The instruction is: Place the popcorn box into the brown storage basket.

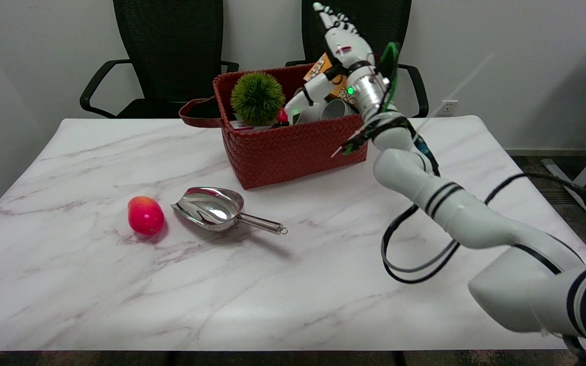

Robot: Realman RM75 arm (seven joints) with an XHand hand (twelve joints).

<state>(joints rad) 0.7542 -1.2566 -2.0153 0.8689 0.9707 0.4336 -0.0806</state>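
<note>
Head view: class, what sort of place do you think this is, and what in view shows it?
Probably an office or lab room: two black mesh office chairs behind a marble-patterned table, a plain wall with a power socket, and a robot arm working there.

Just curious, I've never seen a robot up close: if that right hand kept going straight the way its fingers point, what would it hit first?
The right hand points up and away, above the brown storage basket. Likely the black chair back behind it, though depth is unclear.

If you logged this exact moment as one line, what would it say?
right hand: raised over basket, fingers spread | popcorn box: inside brown basket, partly hidden | hand-box contact: unclear | scoop, red fruit: on table
</note>
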